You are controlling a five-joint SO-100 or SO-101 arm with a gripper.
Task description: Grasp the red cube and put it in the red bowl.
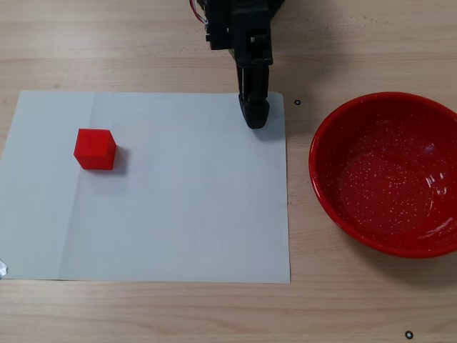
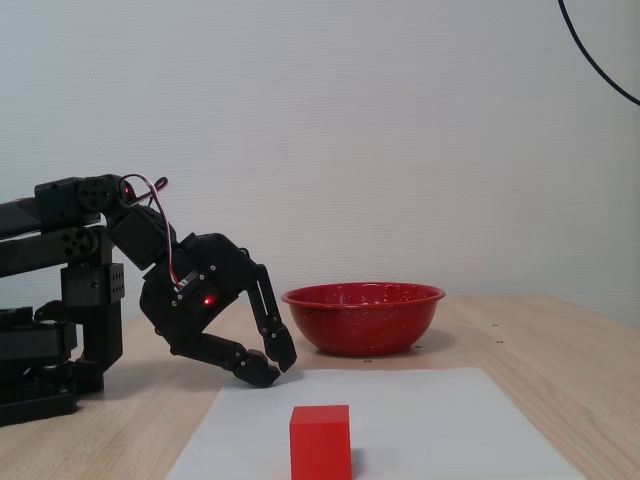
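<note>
Wooden table point(image 1: 143, 307), white paper point(image 1: 186, 214) center. Red cube point(image 1: 95, 149) left on paper. Red bowl point(image 1: 325, 193) right edge. Hand point(image 1: 255, 118) top center, nearly closed, empty. No readable writing.

This looks like a plain lab or office test bench. A pale wood-grain table point(image 1: 143, 43) stands against a bare white textured wall point(image 2: 350, 130), and a black cable point(image 2: 600, 70) loops down at 1 o'clock in a fixed view. A white paper sheet point(image 1: 178, 214) lies flat as a work mat, with small black marker rings point(image 1: 408, 334) at 5 o'clock on the tabletop.
</note>
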